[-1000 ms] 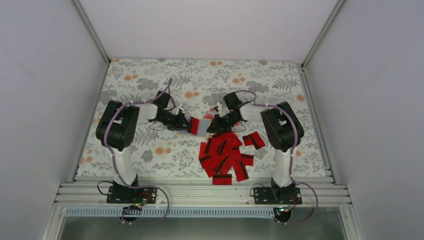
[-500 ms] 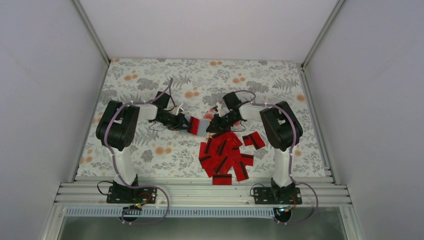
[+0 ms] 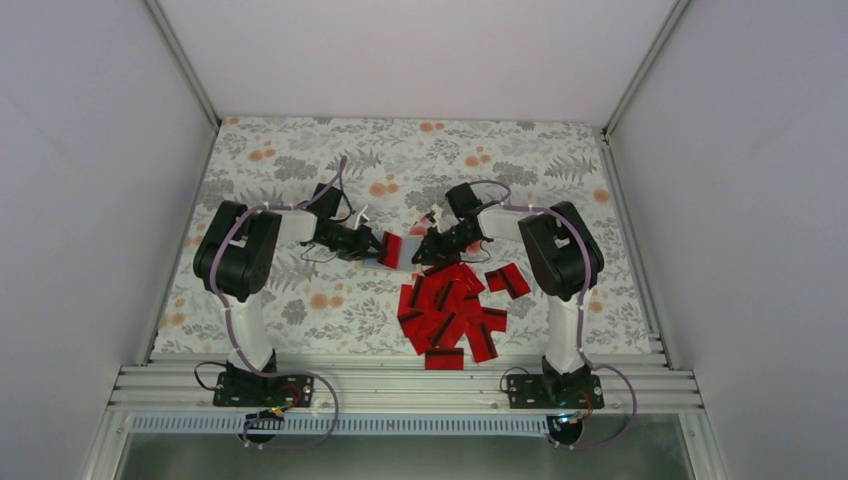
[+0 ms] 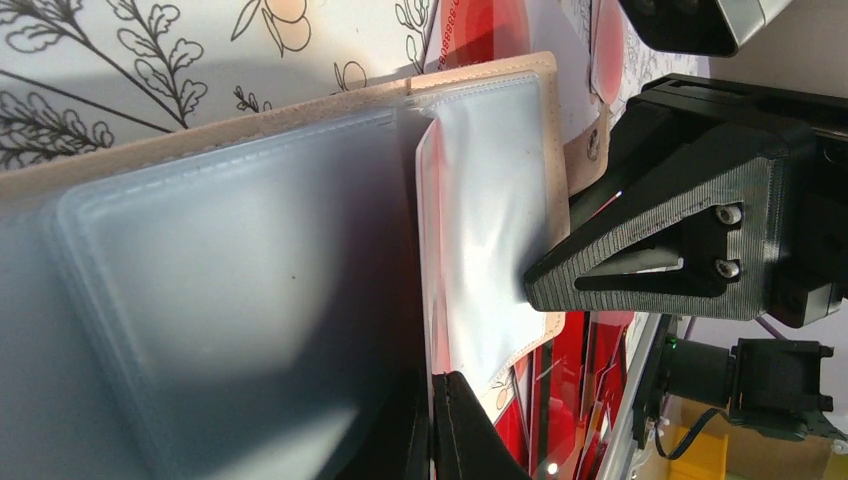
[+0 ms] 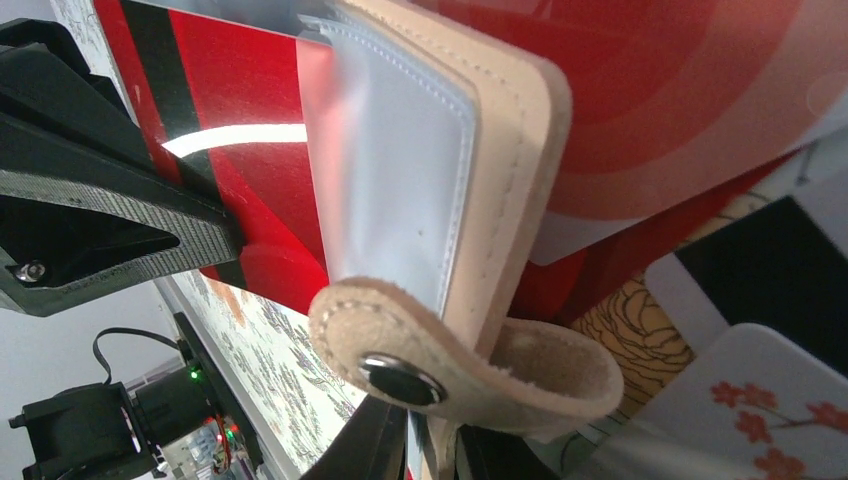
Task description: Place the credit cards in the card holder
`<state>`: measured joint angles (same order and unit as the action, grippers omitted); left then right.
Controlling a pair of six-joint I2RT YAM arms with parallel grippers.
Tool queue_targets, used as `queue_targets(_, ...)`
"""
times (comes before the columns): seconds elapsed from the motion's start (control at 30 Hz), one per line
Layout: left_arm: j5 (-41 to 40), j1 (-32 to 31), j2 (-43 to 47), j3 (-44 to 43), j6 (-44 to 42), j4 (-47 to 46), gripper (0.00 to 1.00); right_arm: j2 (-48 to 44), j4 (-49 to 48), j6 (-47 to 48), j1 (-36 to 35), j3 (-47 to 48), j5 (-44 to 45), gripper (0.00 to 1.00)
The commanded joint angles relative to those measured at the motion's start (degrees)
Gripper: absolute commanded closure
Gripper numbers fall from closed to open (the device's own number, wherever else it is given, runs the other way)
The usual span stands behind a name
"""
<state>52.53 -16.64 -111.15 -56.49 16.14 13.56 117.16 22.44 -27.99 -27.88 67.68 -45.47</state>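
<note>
Left gripper (image 3: 374,244) pinches a red credit card (image 5: 250,80) mid-frame, while the right gripper (image 3: 423,249) clamps the card holder (image 5: 505,180).

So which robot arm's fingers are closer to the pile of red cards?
Right. The right fingers grip the card holder just behind the pile of credit cards; the left fingers grip the holder's other side, farther from the pile.

The tan, clear-sleeved card holder (image 4: 480,220) blurs off the left wrist view's left edge. From above, it is too small to tell.
</note>
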Motion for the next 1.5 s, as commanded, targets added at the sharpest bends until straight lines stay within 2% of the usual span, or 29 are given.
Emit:
queue_targets(0.0, -0.5, -1.2, -1.0, 1.2, 0.4, -4.0, 0.98, 4.6, 1.2, 0.3, -0.8, -0.9, 6.2, 0.88)
queue_targets(0.4, -6.9, -1.1, 3.1, 3.4, -6.4, -3.9, 0.98, 4.9, 2.4, 1.5, -0.7, -1.2, 6.7, 0.9)
queue_targets(0.8, -6.8, -4.2, 3.5, 6.0, -3.2, -11.8, 0.98, 5.8, 3.6, 2.6, -0.7, -0.9, 6.1, 0.94)
queue_targets(1.1, -5.7, -5.1, 2.8, 8.9, 3.2, -16.9, 0.98, 6.1, 3.8, 2.6, -0.8, -1.0, 6.2, 0.96)
queue_targets(1.3, -9.4, -4.1, 5.9, 11.9, 2.8, -17.7, 0.98, 5.9, 4.0, 3.0, -0.8, -1.6, 6.6, 0.96)
queue_targets(1.47, -10.7, -5.7, 6.0, 11.7, -0.2, -18.3, 0.98, 6.3, 4.6, 3.3, -0.7, -1.2, 6.4, 0.96)
